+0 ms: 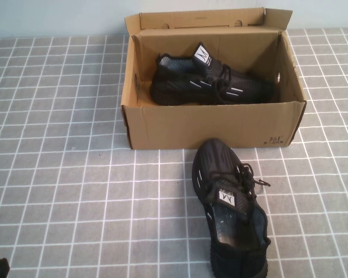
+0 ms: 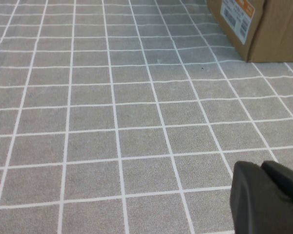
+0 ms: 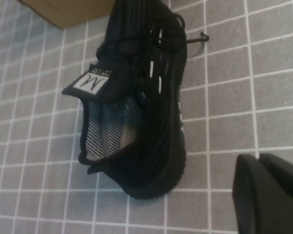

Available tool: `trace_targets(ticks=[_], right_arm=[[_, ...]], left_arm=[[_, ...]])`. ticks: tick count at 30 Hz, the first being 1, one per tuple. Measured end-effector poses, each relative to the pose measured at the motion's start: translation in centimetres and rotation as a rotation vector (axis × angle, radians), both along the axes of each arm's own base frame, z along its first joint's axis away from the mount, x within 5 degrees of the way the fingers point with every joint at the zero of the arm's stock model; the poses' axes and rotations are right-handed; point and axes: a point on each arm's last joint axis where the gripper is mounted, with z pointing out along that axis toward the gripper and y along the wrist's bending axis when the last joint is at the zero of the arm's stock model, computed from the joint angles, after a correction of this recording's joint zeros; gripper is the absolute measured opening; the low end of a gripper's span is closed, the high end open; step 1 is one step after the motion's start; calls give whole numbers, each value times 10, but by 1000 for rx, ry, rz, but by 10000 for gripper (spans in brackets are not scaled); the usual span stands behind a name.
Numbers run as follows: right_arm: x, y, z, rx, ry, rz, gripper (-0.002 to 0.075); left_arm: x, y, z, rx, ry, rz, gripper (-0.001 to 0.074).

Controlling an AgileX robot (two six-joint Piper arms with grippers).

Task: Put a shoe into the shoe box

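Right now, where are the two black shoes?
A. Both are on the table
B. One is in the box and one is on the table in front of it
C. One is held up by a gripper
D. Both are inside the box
B. One sneaker lies inside the shoe box, and the shoe sits on the tiled table in front of it; the left gripper and right gripper are shut, holding nothing.

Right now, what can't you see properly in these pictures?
- Shoe: high view, its heel is cut off by the picture's edge.
- Shoe box: the front wall hides its floor and the lower side of the other shoe inside.
- Box label: left wrist view, print too small to read.
- Left gripper, right gripper: both shut, mostly cut off by the edge.
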Motion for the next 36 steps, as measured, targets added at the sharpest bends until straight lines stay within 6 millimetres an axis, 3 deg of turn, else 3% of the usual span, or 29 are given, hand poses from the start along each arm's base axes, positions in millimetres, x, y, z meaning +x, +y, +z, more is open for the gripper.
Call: trace_targets(ticks=[5, 13, 29, 36], right_arm=[[30, 4, 19, -79, 73, 84, -16], [65, 7, 25, -129, 134, 143, -16], [75, 11, 25, -118, 154, 176, -16], [90, 28, 32, -126, 158, 280, -16]], left_arm=[[0, 0, 0, 0, 0, 0, -1], [0, 0, 0, 0, 0, 0, -1], [0, 0, 0, 0, 0, 0, -1], [0, 0, 0, 0, 0, 0, -1]])
